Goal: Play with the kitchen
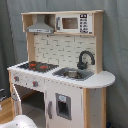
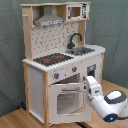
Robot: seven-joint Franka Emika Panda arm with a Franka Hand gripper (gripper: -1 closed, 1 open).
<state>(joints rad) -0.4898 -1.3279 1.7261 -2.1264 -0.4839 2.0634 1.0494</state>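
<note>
While the toy kitchen [image 2: 62,62] stands upright on a wooden floor [image 2: 15,119] against a grey curtain [image 1: 10,35], the white robot arm [image 2: 105,100] reaches in from the second exterior view's lower right. Its end sits right at the top right corner of the oven door [image 2: 67,100]; the door looks swung wide open from the cabinet. Gripper [image 2: 86,86] is pressed close to the door edge, near the knob panel; fingers hidden against the white front, so cannot tell if the claw is wide, narrow or holding anything.

Kitchen in both exterior views: white body, light-wood sides. Black hob [image 1: 37,66] with red rings on the counter, on the first exterior view's left. Sink [image 1: 74,74] beside it, black curved tap [image 1: 85,59] standing behind the sink. Grey hood [image 1: 40,26] on top above the hob, small microwave [image 1: 75,23] next to it on the upper shelf. Tiled back panel [image 1: 60,49] between counter and shelf. Two knobs [image 2: 65,72] under the hob.

In the first exterior view the cupboard door [image 1: 62,105] under the sink has a small dark window. A white rounded part of the arm [image 1: 20,121] shows at that picture's bottom left corner, low in front of the oven opening.
</note>
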